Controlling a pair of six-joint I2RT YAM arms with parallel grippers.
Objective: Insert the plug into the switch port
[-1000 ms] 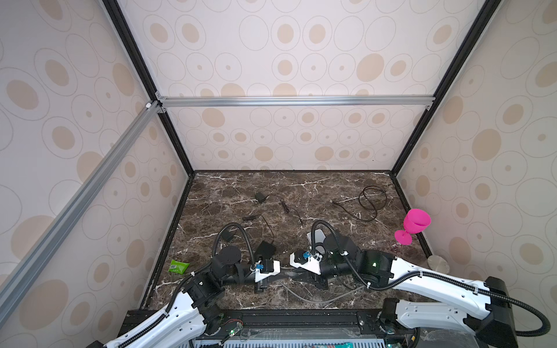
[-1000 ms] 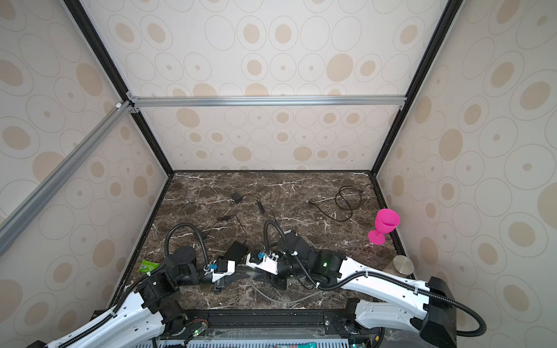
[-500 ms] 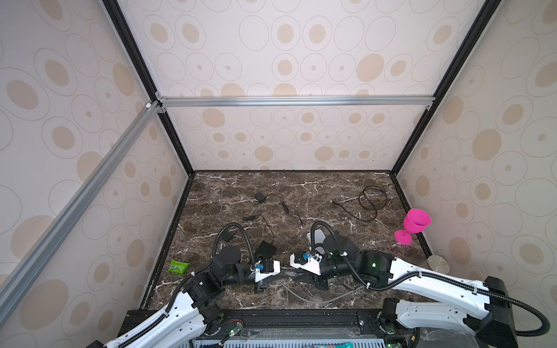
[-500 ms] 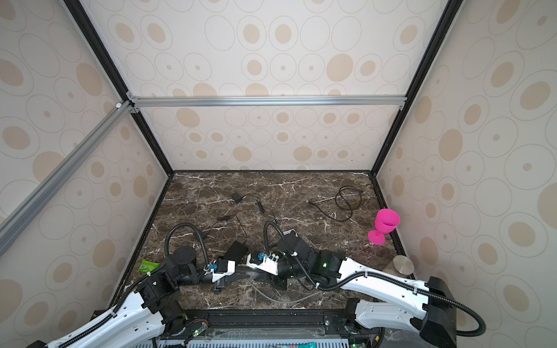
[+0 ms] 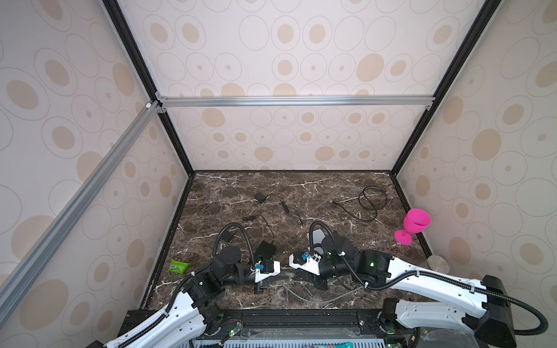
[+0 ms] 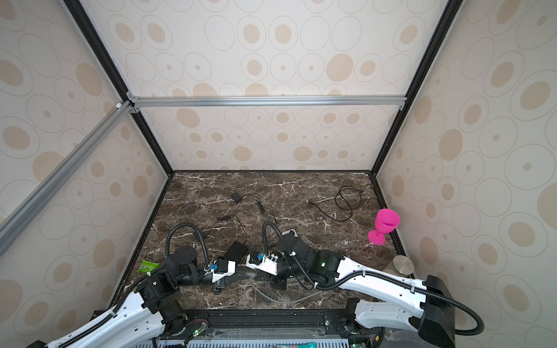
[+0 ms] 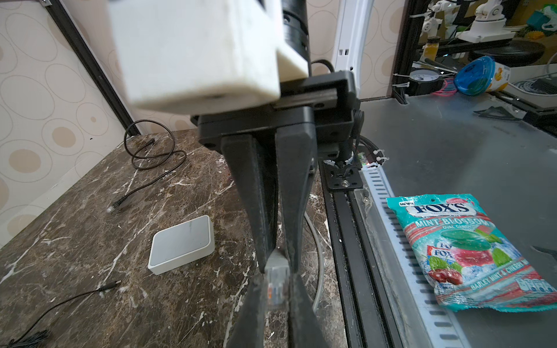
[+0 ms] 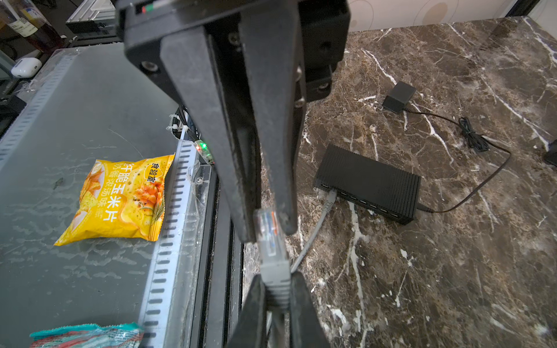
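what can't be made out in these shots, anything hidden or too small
- plug: both top views, hidden where left gripper meets right gripper.
- switch ports: both top views, covered by the left arm.
- white box: both top views, mostly behind the right arm.

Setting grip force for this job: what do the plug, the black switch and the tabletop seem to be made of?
Plug: clear glossy plastic tip, coloured wires showing through; grey matte boot, probably rubbery. Switch: black, matte, finely ribbed casing; plastic or painted metal, unclear. Tabletop: brown white-veined marble look, slight sheen; stone or print.
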